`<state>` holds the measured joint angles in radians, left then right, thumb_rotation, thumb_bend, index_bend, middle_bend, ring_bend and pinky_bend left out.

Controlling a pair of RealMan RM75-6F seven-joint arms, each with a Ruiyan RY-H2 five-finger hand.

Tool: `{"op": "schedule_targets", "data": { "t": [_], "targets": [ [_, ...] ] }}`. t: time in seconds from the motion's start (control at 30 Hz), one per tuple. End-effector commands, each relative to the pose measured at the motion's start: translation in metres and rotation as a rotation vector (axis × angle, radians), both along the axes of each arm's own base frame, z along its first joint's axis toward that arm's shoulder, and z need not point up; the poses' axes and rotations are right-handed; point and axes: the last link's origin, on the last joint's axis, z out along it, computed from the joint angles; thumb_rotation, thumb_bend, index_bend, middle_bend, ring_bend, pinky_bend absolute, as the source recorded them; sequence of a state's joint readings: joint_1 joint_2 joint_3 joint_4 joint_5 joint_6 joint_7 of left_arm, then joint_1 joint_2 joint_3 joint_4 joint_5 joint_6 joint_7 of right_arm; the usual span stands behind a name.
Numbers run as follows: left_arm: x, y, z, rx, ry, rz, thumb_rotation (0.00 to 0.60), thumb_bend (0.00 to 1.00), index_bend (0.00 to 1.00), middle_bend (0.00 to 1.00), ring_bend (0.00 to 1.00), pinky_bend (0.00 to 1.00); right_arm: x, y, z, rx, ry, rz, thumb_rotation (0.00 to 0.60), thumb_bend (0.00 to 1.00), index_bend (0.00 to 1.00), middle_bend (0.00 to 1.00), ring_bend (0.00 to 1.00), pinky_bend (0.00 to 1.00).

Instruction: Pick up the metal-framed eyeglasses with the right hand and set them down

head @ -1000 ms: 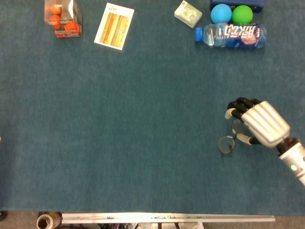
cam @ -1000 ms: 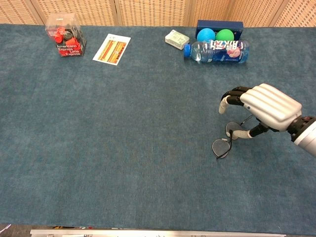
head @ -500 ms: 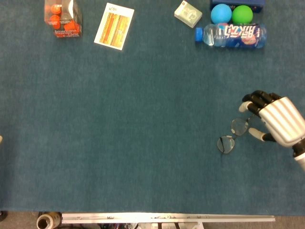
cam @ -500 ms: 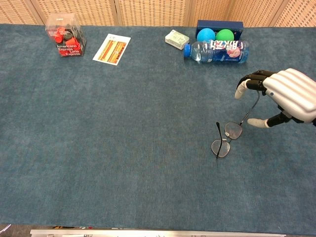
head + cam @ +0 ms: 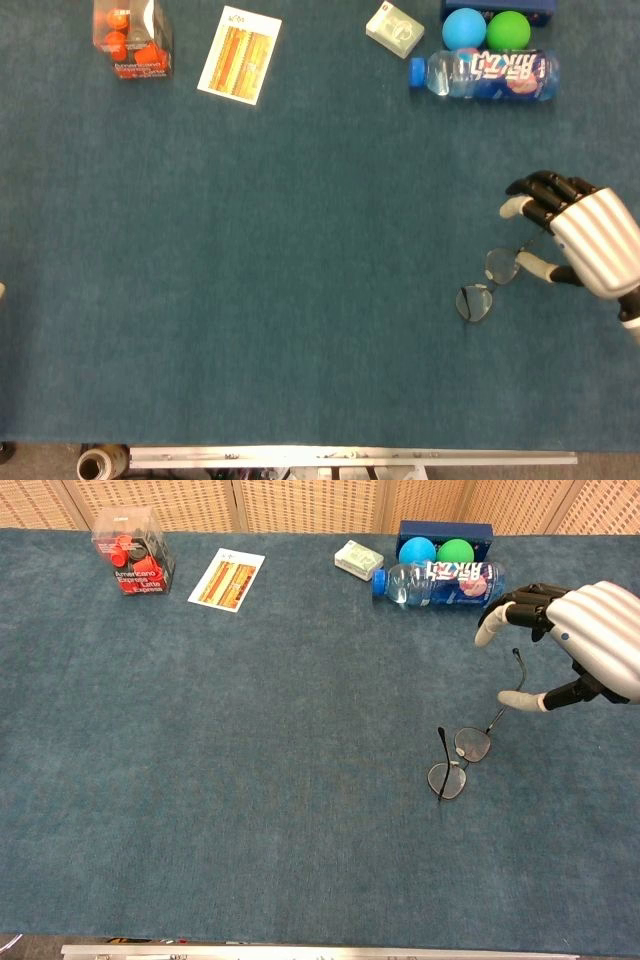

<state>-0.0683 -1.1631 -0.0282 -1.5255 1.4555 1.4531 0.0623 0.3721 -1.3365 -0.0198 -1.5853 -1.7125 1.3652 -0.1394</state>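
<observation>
The metal-framed eyeglasses [image 5: 487,284] [image 5: 459,761] lie on the blue table cloth at the right, lenses down-left, one temple stretched toward the hand and the other folded out at the left. My right hand [image 5: 583,240] [image 5: 586,643] hovers just right of and above them, holding nothing, its dark fingers curled loosely and apart. The thumb tip sits close to the long temple; I cannot tell if they touch. Only a fingertip of my left hand shows, at the head view's left edge.
Along the far edge stand a clear box of red pieces [image 5: 132,38] [image 5: 133,550], a striped card [image 5: 240,54], a small white box [image 5: 395,28], a lying water bottle [image 5: 485,74] [image 5: 438,584], and blue [image 5: 463,27] and green [image 5: 508,30] balls.
My right hand, which covered the eyeglasses a second ago, has let them go, risen and drawn back to the right. The eyeglasses stay on the cloth.
</observation>
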Motion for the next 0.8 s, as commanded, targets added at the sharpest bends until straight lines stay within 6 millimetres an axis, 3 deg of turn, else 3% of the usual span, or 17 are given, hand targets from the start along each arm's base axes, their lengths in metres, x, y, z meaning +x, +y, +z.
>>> {"op": "schedule_targets", "data": {
  "t": [0.03,0.17,0.4,0.8],
  "targets": [
    [0.001,0.0,0.001,0.002,0.001,-0.002,0.6,0.04,0.49,0.47,0.48,0.63,0.003,-0.003,0.006,-0.027,-0.008,0.013,0.6,0.12,0.41,0.34,0.26,0.47],
    [0.002,0.0,0.002,0.006,0.001,-0.007,0.6,0.04,0.49,0.47,0.48,0.63,0.004,-0.008,0.014,-0.074,0.013,0.045,0.6,0.14,0.41,0.34,0.26,0.47],
    [0.002,0.0,0.003,0.005,0.005,-0.005,0.6,0.04,0.49,0.47,0.48,0.63,-0.005,-0.025,0.021,-0.18,0.122,0.097,0.6,0.26,0.41,0.34,0.26,0.47],
    [-0.002,-0.002,0.002,0.002,0.001,0.009,0.6,0.04,0.49,0.47,0.48,0.63,-0.026,-0.055,0.014,-0.256,0.212,0.1,0.6,0.34,0.41,0.34,0.26,0.47]
  ]
}}
